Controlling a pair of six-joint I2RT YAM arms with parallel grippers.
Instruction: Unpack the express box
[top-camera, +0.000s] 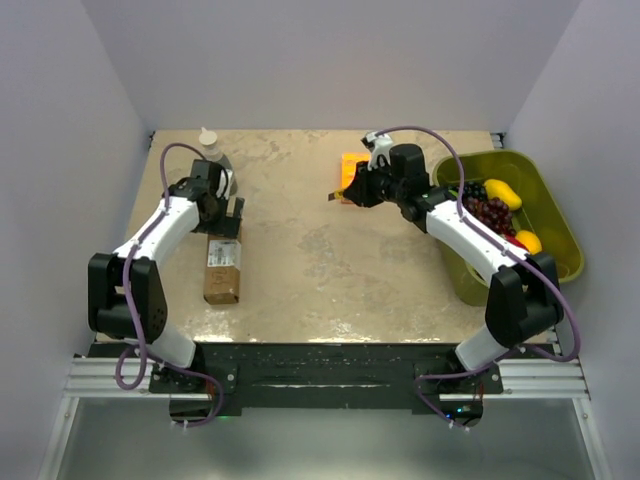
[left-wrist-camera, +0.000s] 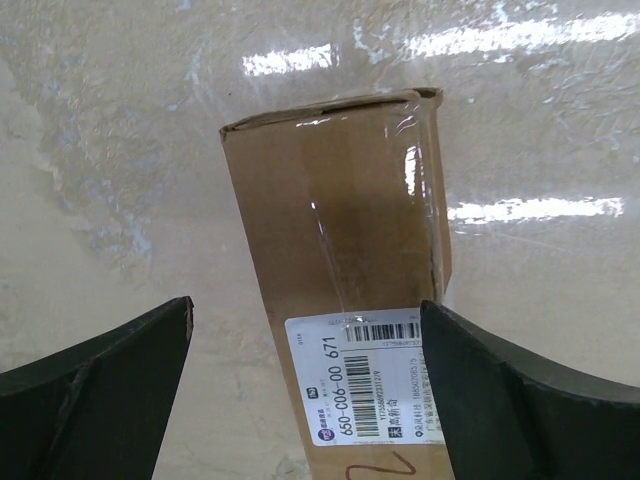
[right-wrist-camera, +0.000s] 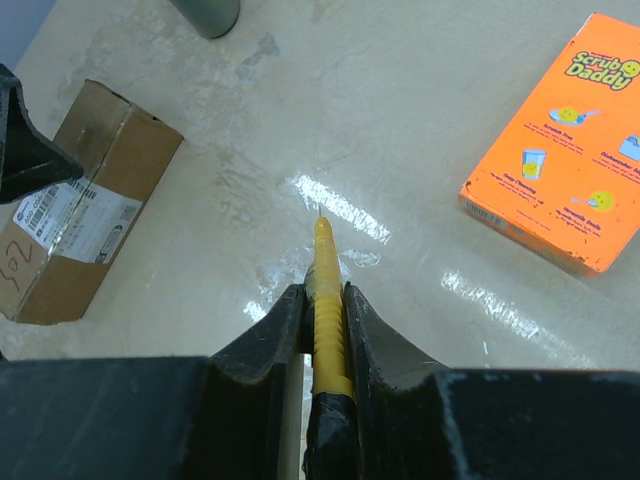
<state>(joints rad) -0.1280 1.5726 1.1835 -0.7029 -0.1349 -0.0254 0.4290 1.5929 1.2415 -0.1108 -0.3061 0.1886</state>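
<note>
The express box (top-camera: 222, 270), a brown taped carton with a white shipping label, lies on the table at the left. It fills the left wrist view (left-wrist-camera: 340, 200) and shows at the left of the right wrist view (right-wrist-camera: 85, 195). My left gripper (top-camera: 226, 222) is open at the box's far end, its fingers (left-wrist-camera: 100, 390) either side of the label, not touching it. My right gripper (top-camera: 352, 190) is shut on a yellow utility knife (right-wrist-camera: 322, 250), held above the table's middle, point aimed toward the box and well apart from it.
A flat orange sponge box (right-wrist-camera: 570, 140) lies behind my right gripper (top-camera: 350, 162). A green bin (top-camera: 556, 215) of fruit stands at the right. A bottle (top-camera: 210, 145) stands at the back left, close to my left arm.
</note>
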